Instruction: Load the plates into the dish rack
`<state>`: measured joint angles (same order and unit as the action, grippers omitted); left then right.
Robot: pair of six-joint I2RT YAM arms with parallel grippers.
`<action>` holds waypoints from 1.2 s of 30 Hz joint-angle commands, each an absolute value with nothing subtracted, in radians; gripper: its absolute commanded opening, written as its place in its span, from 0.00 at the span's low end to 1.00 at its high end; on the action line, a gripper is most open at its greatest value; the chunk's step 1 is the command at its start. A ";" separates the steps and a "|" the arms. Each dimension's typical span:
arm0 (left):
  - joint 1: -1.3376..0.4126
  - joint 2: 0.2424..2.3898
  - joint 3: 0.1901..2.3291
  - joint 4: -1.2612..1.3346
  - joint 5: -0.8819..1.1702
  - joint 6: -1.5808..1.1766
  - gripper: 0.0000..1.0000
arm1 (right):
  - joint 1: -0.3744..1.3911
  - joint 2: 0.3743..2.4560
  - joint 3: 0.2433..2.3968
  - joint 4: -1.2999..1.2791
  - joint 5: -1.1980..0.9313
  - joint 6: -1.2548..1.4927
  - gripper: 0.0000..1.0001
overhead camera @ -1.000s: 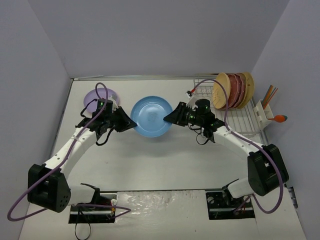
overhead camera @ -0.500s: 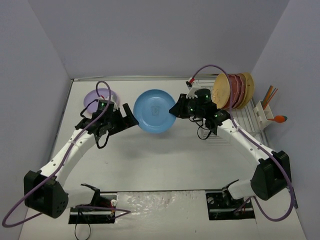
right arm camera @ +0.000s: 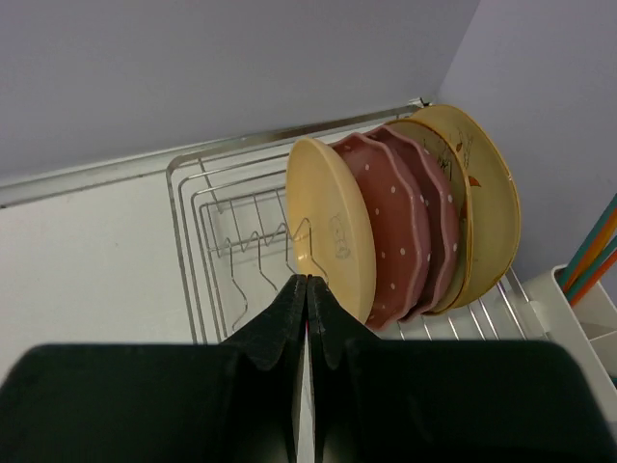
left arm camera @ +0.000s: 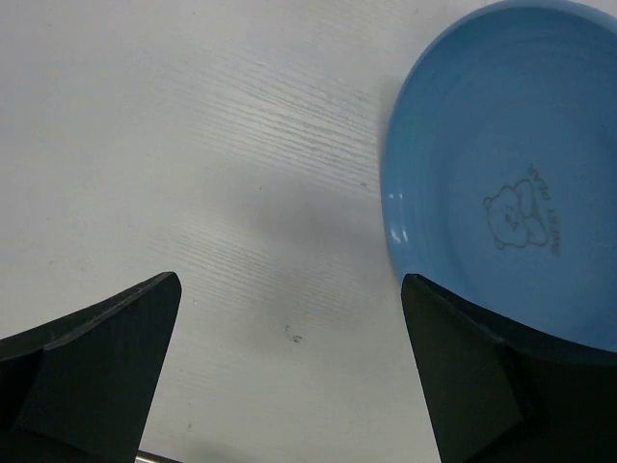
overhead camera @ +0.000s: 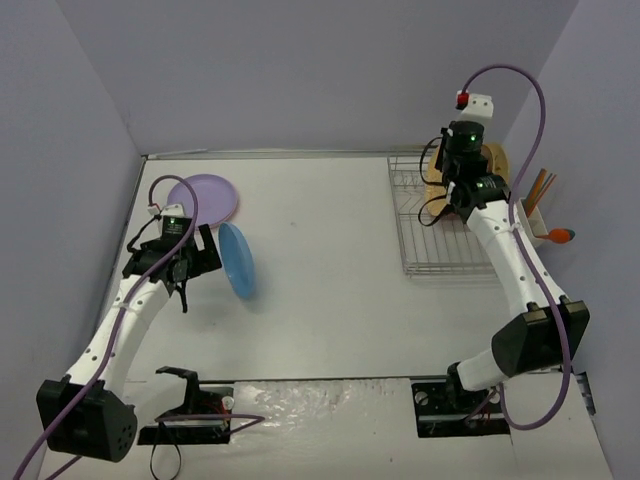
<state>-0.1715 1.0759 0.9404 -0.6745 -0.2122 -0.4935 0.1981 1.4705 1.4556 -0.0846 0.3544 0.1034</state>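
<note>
A blue plate point(overhead camera: 237, 260) stands tilted on its edge on the table, just right of my left gripper point(overhead camera: 213, 262). In the left wrist view the left gripper point(left arm camera: 289, 282) is open over bare table, and the blue plate point(left arm camera: 511, 183) lies past its right finger. A lilac plate point(overhead camera: 203, 198) lies flat behind it. My right gripper point(overhead camera: 452, 196) hangs raised over the dish rack point(overhead camera: 440, 245). In the right wrist view the right gripper point(right arm camera: 307, 282) is shut on nothing. Below it a yellow plate point(right arm camera: 333, 227), two pink dotted plates point(right arm camera: 400, 231) and tan plates point(right arm camera: 487, 198) stand in the dish rack point(right arm camera: 217, 236).
A white utensil caddy point(overhead camera: 530, 225) with orange-handled utensils sits on the rack's right side, close to the right wall. Grey walls close in the table at the left, back and right. The rack's front slots point(overhead camera: 450, 255) hold nothing.
Both grippers were at the blue plate mid-table. The left gripper has opened and pulled back left, with the plate now beside it. The right arm has swung up over the rack, shut and holding nothing.
</note>
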 commanded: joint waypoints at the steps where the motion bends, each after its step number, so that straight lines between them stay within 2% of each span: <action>1: -0.166 1.105 1.002 -0.638 -0.105 -0.587 0.97 | 0.211 1.480 1.443 -0.127 0.089 0.156 0.00; 4: -0.165 1.122 0.959 -0.519 -0.038 -0.649 0.97 | 0.274 1.426 1.372 -0.092 -0.130 0.210 0.00; 5: -0.163 1.133 0.955 -0.501 -0.045 -0.650 0.97 | 0.296 1.401 1.318 -0.053 -0.144 0.213 0.04; 6: -0.161 1.147 0.952 -0.483 -0.047 -0.650 0.97 | 0.315 1.377 1.267 -0.015 -0.161 0.217 0.09; 8: -0.157 1.201 0.961 -0.459 -0.008 -0.648 0.97 | 0.328 1.350 1.191 0.041 -0.225 0.249 0.29; 11: -0.157 1.280 0.995 -0.494 0.029 -0.648 0.97 | 0.335 1.313 1.114 0.069 -0.323 0.275 0.42; 13: -0.153 1.266 0.980 -0.501 0.009 -0.643 0.97 | 0.344 1.281 1.067 0.088 -0.370 0.280 0.51; 14: -0.146 1.251 0.966 -0.519 -0.040 -0.643 0.97 | 0.347 1.258 1.037 0.101 -0.398 0.286 0.59; 16: -0.127 1.238 0.945 -0.536 -0.074 -0.652 0.97 | 0.352 1.228 1.014 0.118 -0.429 0.298 0.66; 18: -0.084 1.218 0.902 -0.561 -0.084 -0.670 0.97 | 0.360 1.191 0.962 0.143 -0.460 0.319 0.80; 19: -0.080 1.214 0.885 -0.564 -0.084 -0.678 0.97 | 0.363 1.176 0.945 0.154 -0.469 0.327 0.83; 24: -0.030 1.252 0.814 -0.481 -0.013 -0.722 0.95 | 0.370 1.114 0.873 0.193 -0.499 0.357 0.87; 31: -0.027 1.381 0.814 -0.423 0.040 -0.749 0.84 | 0.375 1.091 0.848 0.215 -0.534 0.375 0.89; 33: -0.028 1.394 0.800 -0.404 0.040 -0.750 0.77 | 0.377 1.088 0.839 0.221 -0.538 0.383 0.89; 36: -0.028 1.413 0.768 -0.370 0.044 -0.760 0.59 | 0.379 1.088 0.830 0.239 -0.556 0.403 0.89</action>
